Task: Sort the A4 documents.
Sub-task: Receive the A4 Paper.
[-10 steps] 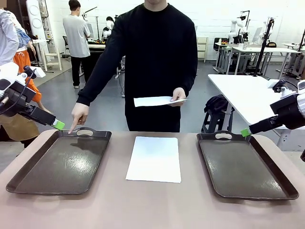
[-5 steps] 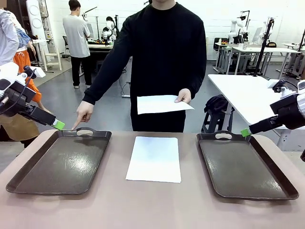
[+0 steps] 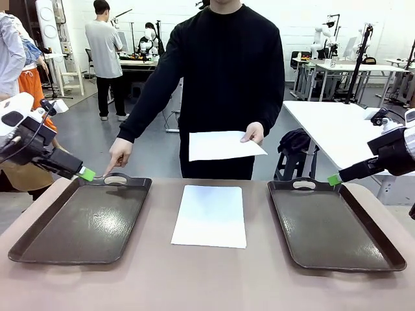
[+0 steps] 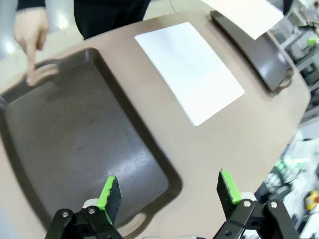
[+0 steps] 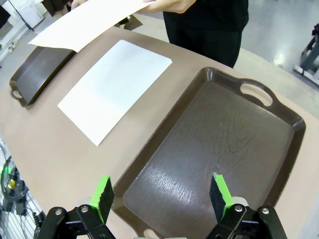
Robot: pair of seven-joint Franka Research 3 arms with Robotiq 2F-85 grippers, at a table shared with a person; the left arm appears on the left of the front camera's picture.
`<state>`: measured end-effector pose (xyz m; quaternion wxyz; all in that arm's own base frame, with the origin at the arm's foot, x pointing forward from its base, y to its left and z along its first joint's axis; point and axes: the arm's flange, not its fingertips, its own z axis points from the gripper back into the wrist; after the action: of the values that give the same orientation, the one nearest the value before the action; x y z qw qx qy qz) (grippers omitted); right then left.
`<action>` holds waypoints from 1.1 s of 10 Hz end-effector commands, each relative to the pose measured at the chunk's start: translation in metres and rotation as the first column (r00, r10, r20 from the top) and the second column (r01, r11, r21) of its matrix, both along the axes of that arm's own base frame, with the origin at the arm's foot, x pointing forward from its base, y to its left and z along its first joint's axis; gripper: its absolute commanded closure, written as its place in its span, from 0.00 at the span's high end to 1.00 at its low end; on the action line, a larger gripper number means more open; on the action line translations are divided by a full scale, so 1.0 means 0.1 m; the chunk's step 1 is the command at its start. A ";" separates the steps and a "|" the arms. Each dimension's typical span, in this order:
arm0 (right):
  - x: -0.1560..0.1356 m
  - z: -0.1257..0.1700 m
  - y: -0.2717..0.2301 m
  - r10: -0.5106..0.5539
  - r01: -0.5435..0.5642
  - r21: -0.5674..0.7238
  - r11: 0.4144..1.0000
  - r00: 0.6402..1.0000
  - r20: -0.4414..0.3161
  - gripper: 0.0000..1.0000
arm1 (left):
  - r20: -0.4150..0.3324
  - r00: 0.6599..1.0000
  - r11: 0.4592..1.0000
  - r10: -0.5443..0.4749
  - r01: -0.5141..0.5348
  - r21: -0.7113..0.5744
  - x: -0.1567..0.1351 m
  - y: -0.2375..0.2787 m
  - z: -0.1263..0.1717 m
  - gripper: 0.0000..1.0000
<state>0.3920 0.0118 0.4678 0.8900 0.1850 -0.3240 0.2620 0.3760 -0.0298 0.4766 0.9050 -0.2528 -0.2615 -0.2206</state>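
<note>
**A:** Where are the papers?

**B:** One thin white A4 paper sheet (image 3: 209, 216) lies flat on the tan surface (image 3: 207, 278). It sits between the left dark brown handled tray (image 3: 81, 220) and the right dark brown handled tray (image 3: 334, 223), touching neither. A second white A4 sheet (image 3: 224, 144) is in the person's hand (image 3: 254, 132), held out roughly level above the far edge. Their other hand (image 3: 118, 155) points a finger at the left tray's far handle.

**A:** And the arms?

**B:** The left fingers (image 4: 110, 191) are spread wide with nothing between them, hovering by the left tray's far corner, near that pointing finger. The right fingers (image 5: 103, 193) are just as wide and empty, up beside the right tray's far corner.

**A:** How will the paper behave?

**B:** I'd expect it to be nearly weightless, limp and quick to crease. The flat sheet gives the fingers no edge to get under, and it will likely skate on the smooth surface.

**A:** So where to grip?

**B:** The offered sheet looks easier, since its free side hangs in the air. Pinch that edge or a corner away from the person's hand, lightly. The lying sheet probably needs one pad pressing down to drag it until an edge overhangs. Once lifted, either sheet will droop and flutter, so it should be carried slowly.
</note>
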 end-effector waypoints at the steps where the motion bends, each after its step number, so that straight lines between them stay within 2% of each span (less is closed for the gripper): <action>1: 0.03 -0.04 0.00 0.008 -0.008 0.014 1.000 1.000 0.000 1.00 | -0.089 0.994 0.971 0.065 -0.084 -0.224 0.58 -0.11 -0.21 1.00; 4: 0.03 -0.04 0.00 0.008 -0.008 0.014 1.000 1.000 0.000 1.00 | -0.292 0.952 0.931 0.095 -0.189 -0.312 1.18 -0.56 -0.71 1.00; 5: 0.03 -0.04 0.00 0.008 -0.008 0.014 1.000 1.000 0.000 1.00 | -0.322 0.943 0.916 0.082 -0.198 -0.348 1.33 -0.74 -0.87 1.00; 7: 0.03 -0.04 0.00 0.008 -0.008 0.014 1.000 1.000 0.000 1.00 | -0.326 0.943 0.878 0.070 -0.213 -0.429 1.57 -1.06 -0.98 1.00; 9: 0.03 -0.04 0.00 0.008 -0.008 0.014 1.000 1.000 0.000 1.00 | -0.310 0.948 0.858 0.070 -0.216 -0.465 1.73 -1.27 -0.91 1.00; 11: 0.03 -0.04 0.00 0.008 -0.008 0.014 1.000 1.000 0.000 1.00 | -0.334 0.935 0.826 0.118 -0.279 -0.490 1.83 -1.33 -0.91 1.00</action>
<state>0.3918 0.0127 0.4679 0.8902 0.1840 -0.3235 0.2628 0.5552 -0.1624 0.3927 0.8518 -0.4874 -0.1899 -0.0292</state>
